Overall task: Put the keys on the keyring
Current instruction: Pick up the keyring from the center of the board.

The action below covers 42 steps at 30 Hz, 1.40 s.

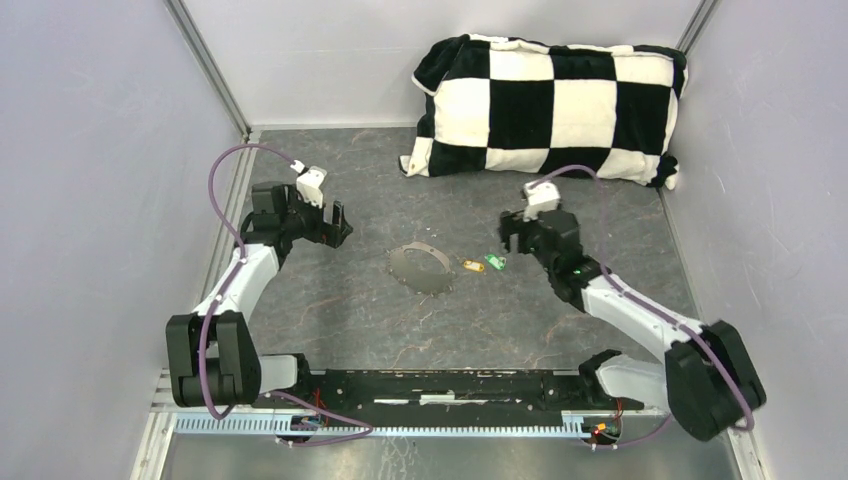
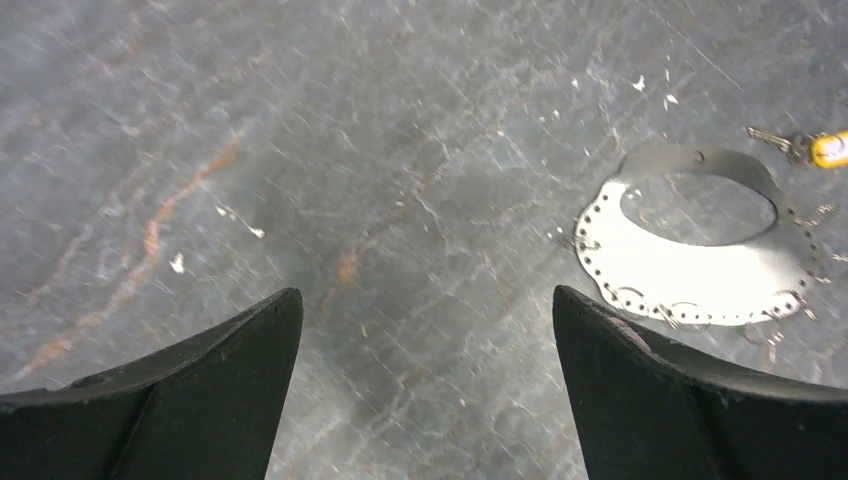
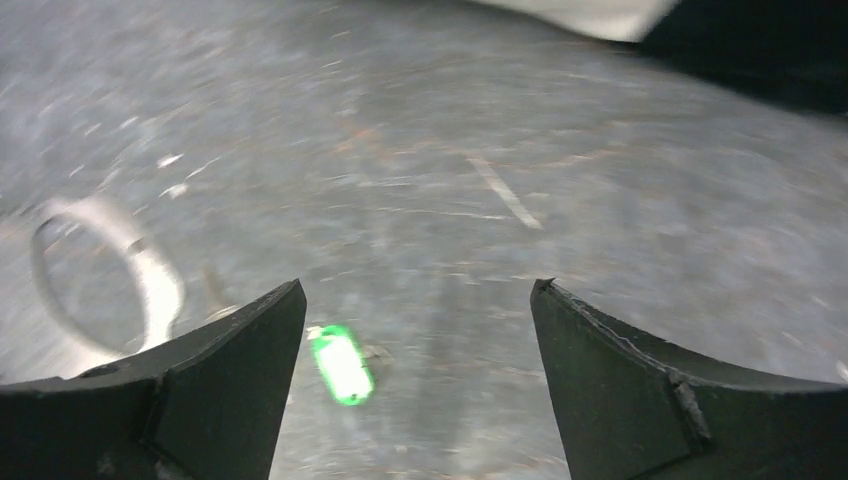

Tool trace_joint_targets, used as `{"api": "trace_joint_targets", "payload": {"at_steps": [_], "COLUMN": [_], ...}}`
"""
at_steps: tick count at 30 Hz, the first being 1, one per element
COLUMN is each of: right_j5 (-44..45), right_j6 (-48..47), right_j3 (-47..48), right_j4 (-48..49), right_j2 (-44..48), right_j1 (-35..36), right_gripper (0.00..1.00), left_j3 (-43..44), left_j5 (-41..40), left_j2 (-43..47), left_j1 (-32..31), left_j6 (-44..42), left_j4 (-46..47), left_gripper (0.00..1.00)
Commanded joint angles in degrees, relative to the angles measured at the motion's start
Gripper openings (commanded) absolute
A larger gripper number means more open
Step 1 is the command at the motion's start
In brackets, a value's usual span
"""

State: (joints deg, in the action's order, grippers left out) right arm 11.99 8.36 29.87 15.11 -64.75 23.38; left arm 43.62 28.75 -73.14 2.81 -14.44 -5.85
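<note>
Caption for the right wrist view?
Open right gripper above the green key, keyring lying nearby on the table.

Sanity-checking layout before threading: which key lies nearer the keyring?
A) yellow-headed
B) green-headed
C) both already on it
A: the yellow-headed key lies loose between the keyring and the green-headed key.
</note>
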Motion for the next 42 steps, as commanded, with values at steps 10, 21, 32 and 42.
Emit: {"api": "trace_joint_targets", "payload": {"at_steps": [10, 21, 32, 42], "right_j5": [-14.18, -17.08, -15.15, -15.97], "right_j6": [-14.6, -14.07, -14.34, -13.66], "right_j3": [35.54, 45.21, 55.38, 58.35], "right_j4": [-19.38, -15.63, -15.92, -15.48], "right_j2": [-32.63, -45.51, -56.42, -60.45], "right_j1": [27.69, 30.51, 29.82, 27.71], "right_gripper": [0.63, 0.54, 0.49, 0.42], "left_j3": [7.48, 9.28, 8.98, 7.92], "left_j5": [-0.33, -2.73, -2.71, -1.69], "left_j2": [-2.99, -6.63, -6.07, -4.47], "left_j1": [0.18, 3.19, 4.51, 4.52], "left_j6": [-0.78, -2.3, -4.9, -6.17], "left_j4": [-16.72, -19.41, -21.36, -21.35], "left_gripper": [1.0, 1.0, 1.0, 1.0]}}
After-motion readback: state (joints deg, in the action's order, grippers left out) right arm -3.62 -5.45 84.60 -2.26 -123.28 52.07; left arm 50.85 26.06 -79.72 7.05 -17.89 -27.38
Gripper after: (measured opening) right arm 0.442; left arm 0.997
